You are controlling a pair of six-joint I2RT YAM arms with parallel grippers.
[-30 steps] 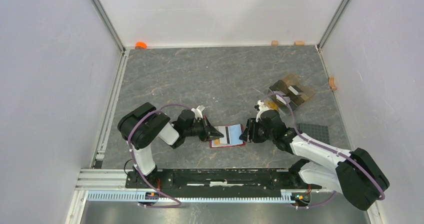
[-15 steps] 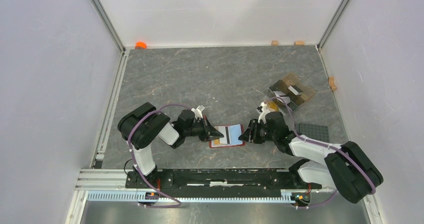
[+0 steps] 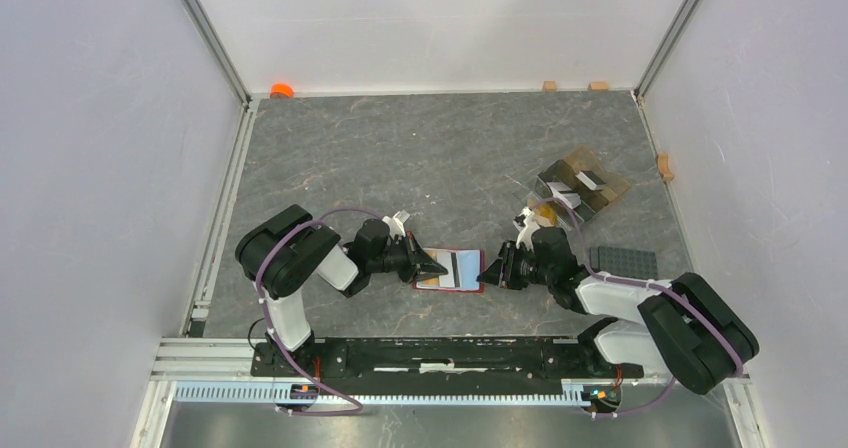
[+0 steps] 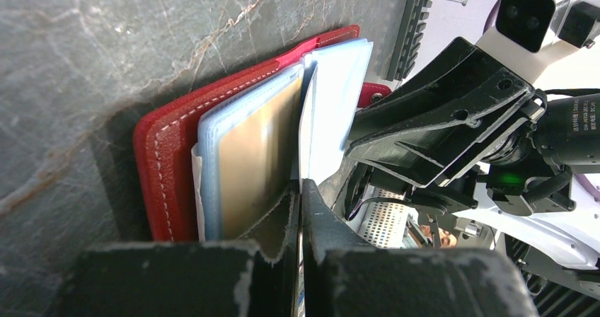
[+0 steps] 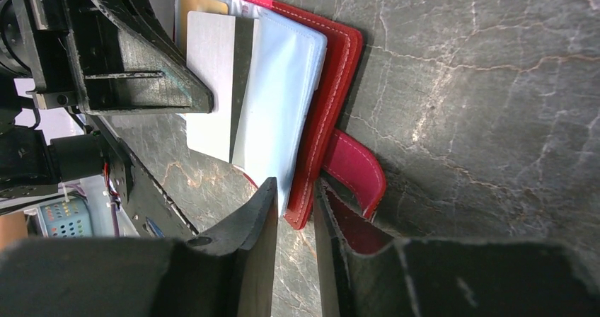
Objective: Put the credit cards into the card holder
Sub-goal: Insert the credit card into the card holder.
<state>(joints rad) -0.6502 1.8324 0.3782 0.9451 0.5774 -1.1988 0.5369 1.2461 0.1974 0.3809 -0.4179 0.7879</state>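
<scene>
**Card insertion, mid-step.** The red card holder lies open on the table between the arms. The right gripper, jaws narrow astride the cover's edge, apparently pins it against sliding. The left gripper, clamped on the pale grey card, aligns it with a clear sleeve. The orange card already sits sleeved.

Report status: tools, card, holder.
Left tool shut on pale card, partway into open holder. Right tool pinching holder's edge. Orange card already sleeved. Nothing in the way.
</scene>
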